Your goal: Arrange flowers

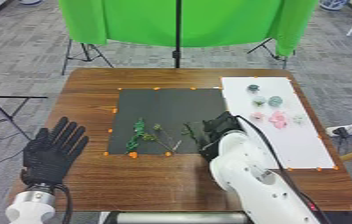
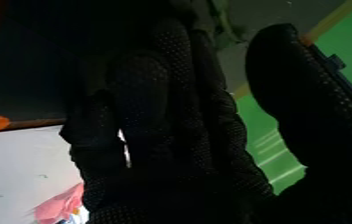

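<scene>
Flowers [image 1: 278, 119] lie at two o'clock from your right hand [image 1: 217, 128], whose fingers sit close together, thumb spread away. At nine o'clock, a low sweep might drag the nearby green stem [image 1: 189, 130]; farther out, careless swinging could crush petals on the white sheet [image 1: 302, 143].
</scene>
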You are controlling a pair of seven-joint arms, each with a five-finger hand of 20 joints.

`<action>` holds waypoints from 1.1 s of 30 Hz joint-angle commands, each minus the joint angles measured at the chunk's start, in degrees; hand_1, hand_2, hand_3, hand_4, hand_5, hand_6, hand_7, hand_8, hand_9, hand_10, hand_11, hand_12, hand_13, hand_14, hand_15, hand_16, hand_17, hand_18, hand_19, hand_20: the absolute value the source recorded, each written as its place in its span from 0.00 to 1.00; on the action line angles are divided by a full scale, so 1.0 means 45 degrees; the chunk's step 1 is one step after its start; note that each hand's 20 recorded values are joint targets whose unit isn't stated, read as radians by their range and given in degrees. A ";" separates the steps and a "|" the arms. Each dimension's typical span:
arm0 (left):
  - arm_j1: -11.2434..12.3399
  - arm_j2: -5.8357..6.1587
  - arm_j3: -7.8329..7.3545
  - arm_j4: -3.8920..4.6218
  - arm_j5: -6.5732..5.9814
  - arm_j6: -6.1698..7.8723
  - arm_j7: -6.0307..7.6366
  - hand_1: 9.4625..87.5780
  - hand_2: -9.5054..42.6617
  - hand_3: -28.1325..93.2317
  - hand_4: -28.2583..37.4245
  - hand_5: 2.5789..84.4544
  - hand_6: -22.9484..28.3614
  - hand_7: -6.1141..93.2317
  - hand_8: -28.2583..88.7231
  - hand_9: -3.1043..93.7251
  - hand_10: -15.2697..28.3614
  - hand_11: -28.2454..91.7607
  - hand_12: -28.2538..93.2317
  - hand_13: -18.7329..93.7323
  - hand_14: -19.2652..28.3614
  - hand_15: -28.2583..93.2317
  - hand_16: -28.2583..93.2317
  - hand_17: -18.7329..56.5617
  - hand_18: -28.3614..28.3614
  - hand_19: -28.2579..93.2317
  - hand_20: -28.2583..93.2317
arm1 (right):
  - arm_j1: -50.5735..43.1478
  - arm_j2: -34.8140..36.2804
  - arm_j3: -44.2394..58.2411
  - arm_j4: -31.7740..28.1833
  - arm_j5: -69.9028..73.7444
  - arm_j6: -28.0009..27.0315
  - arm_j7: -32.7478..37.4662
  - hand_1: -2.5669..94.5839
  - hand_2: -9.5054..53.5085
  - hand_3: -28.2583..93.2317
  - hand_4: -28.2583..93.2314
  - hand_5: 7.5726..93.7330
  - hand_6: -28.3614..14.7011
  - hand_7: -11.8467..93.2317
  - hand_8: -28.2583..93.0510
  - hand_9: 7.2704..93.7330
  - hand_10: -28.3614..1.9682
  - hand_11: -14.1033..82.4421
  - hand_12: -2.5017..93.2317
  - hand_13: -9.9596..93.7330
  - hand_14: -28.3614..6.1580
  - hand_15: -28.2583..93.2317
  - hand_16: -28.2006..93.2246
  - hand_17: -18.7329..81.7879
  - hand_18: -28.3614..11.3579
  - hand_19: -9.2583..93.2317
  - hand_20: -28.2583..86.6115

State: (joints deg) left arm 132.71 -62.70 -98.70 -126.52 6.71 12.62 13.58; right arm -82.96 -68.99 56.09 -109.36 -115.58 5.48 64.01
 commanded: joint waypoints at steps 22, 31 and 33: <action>-0.0131 -0.0138 0.0063 0.0118 0.0621 -0.0261 0.0126 0.22 0.51 0.89 0.05 0.50 0.61 0.14 0.18 0.40 0.67 0.37 0.33 0.41 0.69 0.45 0.20 0.21 0.70 0.41 0.34 | -0.2547 0.4558 0.2662 -0.0580 -0.4725 -0.1698 -0.4723 0.49 0.00 0.93 0.01 0.46 0.44 0.28 0.13 0.40 0.28 0.34 0.21 0.44 0.19 0.84 0.39 0.43 0.07 0.95 0.68; -0.0036 -0.0149 0.0116 0.0121 0.0530 -0.0234 0.0118 0.22 0.50 0.88 0.03 0.50 0.61 0.14 0.18 0.40 0.67 0.37 0.33 0.41 0.69 0.45 0.20 0.21 0.70 0.41 0.34 | -0.1715 0.4441 0.1900 0.0363 -0.4978 -0.1212 -0.5206 0.52 0.00 0.93 0.00 0.43 0.47 0.27 0.13 0.38 0.39 0.31 0.19 0.45 0.26 0.82 0.37 0.43 0.10 0.94 0.68; 0.0037 -0.0196 0.0102 0.0087 0.0487 -0.0194 0.0107 0.22 0.50 0.88 0.03 0.50 0.61 0.14 0.18 0.40 0.67 0.37 0.33 0.41 0.69 0.45 0.20 0.21 0.70 0.41 0.34 | -0.0953 0.4616 0.1067 0.1158 -0.4621 -0.0620 -0.5171 0.53 0.00 0.93 0.00 0.44 0.49 0.27 0.13 0.39 0.41 0.30 0.18 0.45 0.28 0.82 0.37 0.44 0.10 0.94 0.68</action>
State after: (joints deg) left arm 131.65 -63.11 -98.46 -126.28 9.42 11.43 14.26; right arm -92.90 -48.80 65.89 -109.06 -136.73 0.25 40.94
